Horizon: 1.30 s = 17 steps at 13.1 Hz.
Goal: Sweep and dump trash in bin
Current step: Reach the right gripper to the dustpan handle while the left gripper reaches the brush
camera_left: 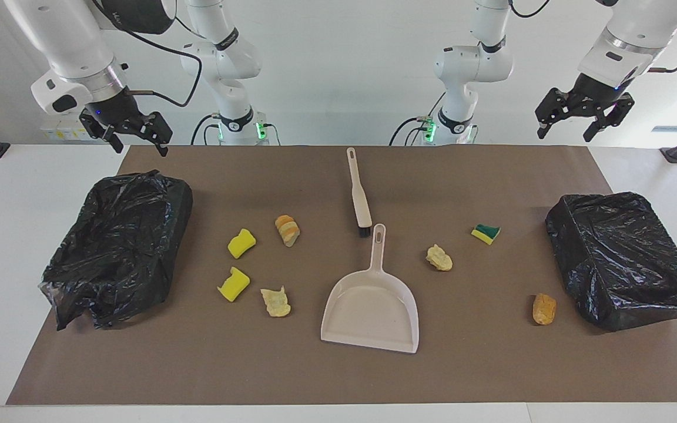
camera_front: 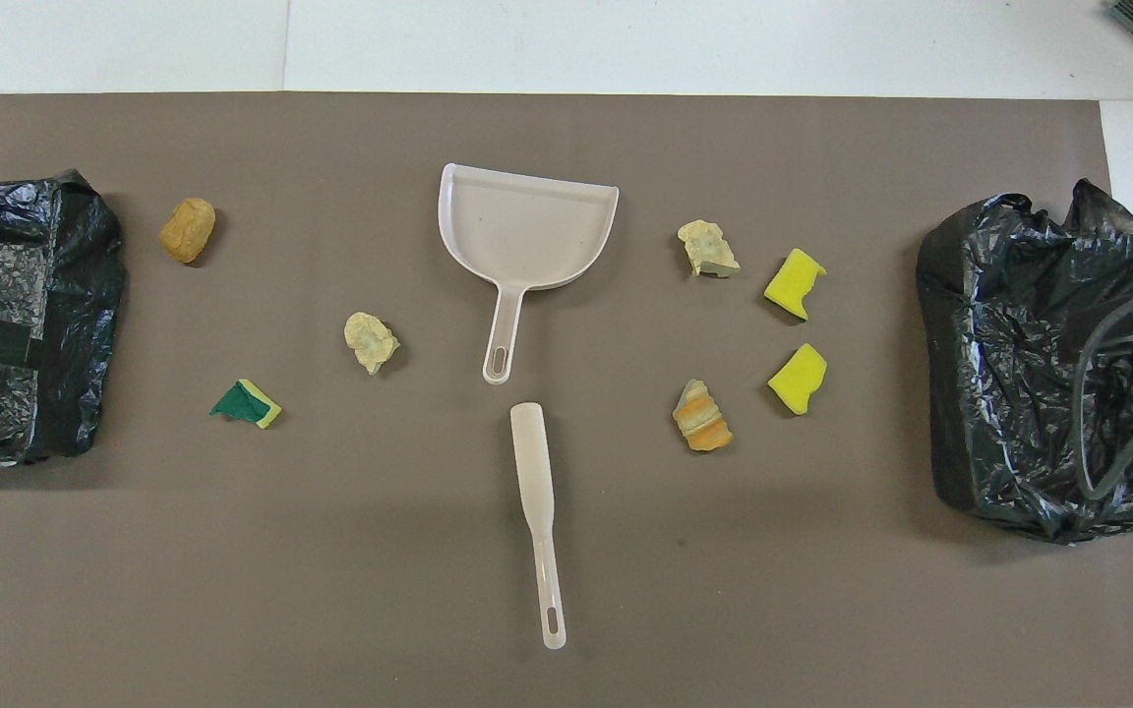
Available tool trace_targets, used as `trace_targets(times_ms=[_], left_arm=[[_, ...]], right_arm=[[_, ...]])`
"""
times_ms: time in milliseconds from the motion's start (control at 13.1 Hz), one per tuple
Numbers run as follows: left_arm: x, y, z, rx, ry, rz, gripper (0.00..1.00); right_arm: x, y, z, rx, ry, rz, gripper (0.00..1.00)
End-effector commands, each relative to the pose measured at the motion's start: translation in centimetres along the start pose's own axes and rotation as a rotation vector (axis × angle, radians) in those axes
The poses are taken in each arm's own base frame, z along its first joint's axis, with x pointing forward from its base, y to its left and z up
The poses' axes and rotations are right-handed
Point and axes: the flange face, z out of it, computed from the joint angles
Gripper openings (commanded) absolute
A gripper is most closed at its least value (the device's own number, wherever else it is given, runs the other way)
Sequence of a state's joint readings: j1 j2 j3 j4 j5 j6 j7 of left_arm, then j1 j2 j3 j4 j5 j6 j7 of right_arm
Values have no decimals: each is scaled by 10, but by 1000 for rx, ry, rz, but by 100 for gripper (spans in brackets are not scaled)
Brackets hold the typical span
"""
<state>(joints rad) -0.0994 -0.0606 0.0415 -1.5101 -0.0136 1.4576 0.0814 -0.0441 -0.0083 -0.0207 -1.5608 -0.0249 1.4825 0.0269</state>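
Here we note both grippers raised and waiting, fingers spread, holding nothing: left gripper (camera_left: 585, 120) above the mat's edge near one black-bagged bin (camera_left: 626, 258), right gripper (camera_left: 133, 132) above the other bin (camera_left: 118, 247). Between them, well below both, the trash (camera_left: 241, 243) lies in seven scraps flanking the dustpan (camera_left: 372, 305) and brush (camera_left: 359, 194)

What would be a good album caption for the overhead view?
Before the sweep: dustpan and hand brush lie mid-mat, seven scraps scattered around, black-bagged bins at both ends.
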Motion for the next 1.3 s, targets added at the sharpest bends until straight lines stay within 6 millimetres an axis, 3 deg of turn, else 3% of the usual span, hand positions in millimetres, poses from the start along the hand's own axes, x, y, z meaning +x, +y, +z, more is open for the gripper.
trace_targets(times_ms=[0, 230, 459, 612, 766, 919, 1148, 1225], left_arm=[[-4, -1, -7, -3, 3, -10, 100], [-3, -1, -7, -1, 9, -15, 100], [-3, 1, -5, -2, 0, -15, 100], [-3, 14, 4, -10, -12, 10, 100], [-3, 34, 20, -16, -38, 47, 100], [-3, 38, 34, -45, -34, 49, 100], [-6, 68, 61, -47, -43, 101, 100], [-7, 84, 73, -46, -48, 117, 100]], right_arm=[[-8, 0, -1, 18, 5, -6, 100], [-6, -10, 0, 17, 19, -10, 100], [-17, -21, 8, 16, 39, -23, 100], [-16, -22, 8, 16, 55, -22, 100], [-2, -34, 5, 19, 134, -24, 100], [17, -72, 11, 32, 171, 7, 100], [69, -128, 37, 79, 189, 89, 100], [88, -139, 40, 107, 204, 113, 100]])
